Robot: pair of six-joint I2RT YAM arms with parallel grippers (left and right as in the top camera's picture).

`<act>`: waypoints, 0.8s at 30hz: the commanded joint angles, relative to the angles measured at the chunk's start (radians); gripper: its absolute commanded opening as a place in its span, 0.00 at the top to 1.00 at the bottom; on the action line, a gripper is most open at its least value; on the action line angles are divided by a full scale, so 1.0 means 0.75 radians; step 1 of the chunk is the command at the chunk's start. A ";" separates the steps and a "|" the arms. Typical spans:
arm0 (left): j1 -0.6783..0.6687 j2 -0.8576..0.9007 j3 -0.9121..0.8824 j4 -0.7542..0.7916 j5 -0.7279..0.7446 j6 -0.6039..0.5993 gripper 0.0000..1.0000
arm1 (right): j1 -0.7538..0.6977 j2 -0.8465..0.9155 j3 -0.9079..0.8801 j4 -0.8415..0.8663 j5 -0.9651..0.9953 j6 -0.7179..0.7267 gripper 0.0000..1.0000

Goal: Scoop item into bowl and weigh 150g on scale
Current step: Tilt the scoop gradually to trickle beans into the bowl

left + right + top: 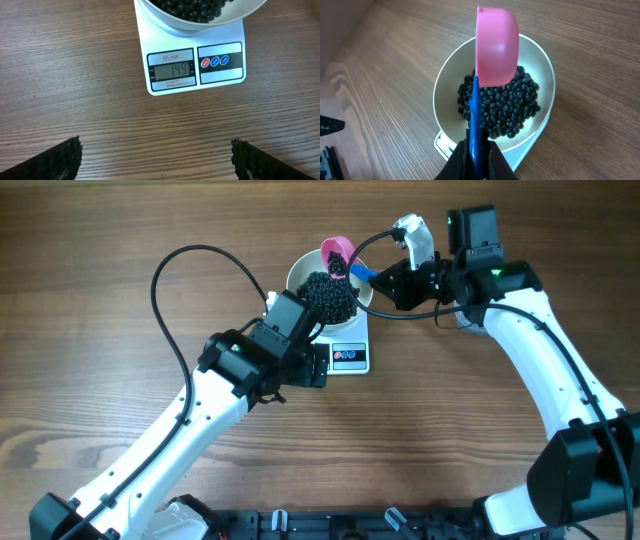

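Fingers of my right gripper (479, 147) are pinched tight on the thin blue handle (475, 107) of the pink scoop (496, 47). The handle runs straight out from between them. The scoop's cup is tilted with its rounded back toward my wrist camera, and it hangs above the far part of the white bowl (444, 82). Below it the black grains (507, 110) lie in a loose heap that covers the bowl's floor. From overhead the heap lies below the rim. A white corner of the scale (440, 142) peeks out under the bowl's near edge.

My left gripper (157, 160) stands wide apart and holds nothing. Its two ribbed black pads (62, 160) show at the bottom corners of the wrist view, over bare wooden table (65, 75), just in front of the scale. The bowl sits on the scale's platform. On the scale's front edge the grey display (172, 71) reads 149, with three small round buttons (214, 61) beside it, one red and two blue.
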 commanded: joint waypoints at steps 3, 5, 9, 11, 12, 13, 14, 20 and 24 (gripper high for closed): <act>-0.002 -0.019 -0.009 0.004 -0.017 -0.017 0.00 | -0.004 -0.029 0.025 0.011 0.007 0.014 0.96; -0.002 -0.019 -0.009 0.004 -0.017 -0.017 0.00 | -0.003 -0.030 0.025 0.010 0.006 0.006 0.96; -0.002 -0.019 -0.009 0.004 -0.017 -0.017 0.00 | -0.002 -0.030 0.025 -0.004 0.024 -0.187 0.96; -0.002 -0.019 -0.009 0.004 -0.017 -0.017 0.00 | -0.002 -0.029 0.025 0.001 0.024 -0.070 0.96; -0.002 -0.019 -0.009 0.004 -0.017 -0.017 0.00 | -0.001 -0.029 0.025 -0.014 0.004 -0.110 0.96; -0.002 -0.019 -0.009 0.004 -0.017 -0.017 0.00 | -0.001 -0.029 0.025 -0.025 0.007 -0.175 0.96; -0.002 -0.019 -0.009 0.004 -0.017 -0.017 0.00 | -0.001 -0.029 0.025 -0.027 0.030 -0.185 0.96; -0.002 -0.019 -0.009 0.004 -0.017 -0.017 0.00 | -0.001 -0.029 0.025 -0.038 0.000 -0.093 0.96; -0.002 -0.019 -0.009 0.004 -0.017 -0.017 0.00 | -0.001 -0.029 0.025 -0.031 0.076 -0.021 0.96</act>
